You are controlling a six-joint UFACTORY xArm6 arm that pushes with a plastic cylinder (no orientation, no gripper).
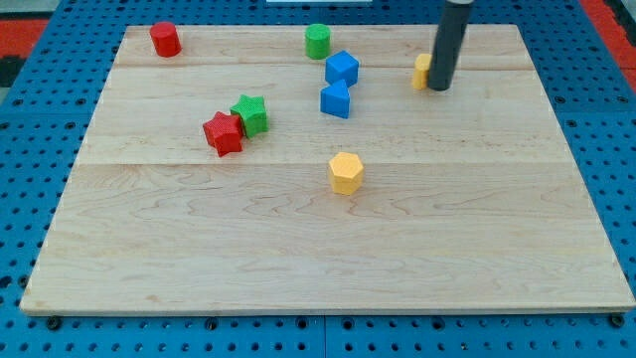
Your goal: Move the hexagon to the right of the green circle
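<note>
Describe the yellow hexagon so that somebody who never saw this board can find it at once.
Start at the wooden board and look just below its middle. The yellow hexagon stands there alone, touching nothing. The other yellow block, near the view's top, is half hidden behind my tip.

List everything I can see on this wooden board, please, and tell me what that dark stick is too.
red cylinder: one, red, top left corner
green circle: one, green, top middle
blue blocks: two, blue, just below the green circle, shapes unclear
red star: one, red, left of centre
green star: one, green, touching the red star
yellow hexagon: one, yellow, centre
yellow block: one, yellow, upper right, partly hidden behind the rod
wooden board: one, pale, on a blue pegboard
my tip: one, dark rod's end, beside the yellow block
</note>
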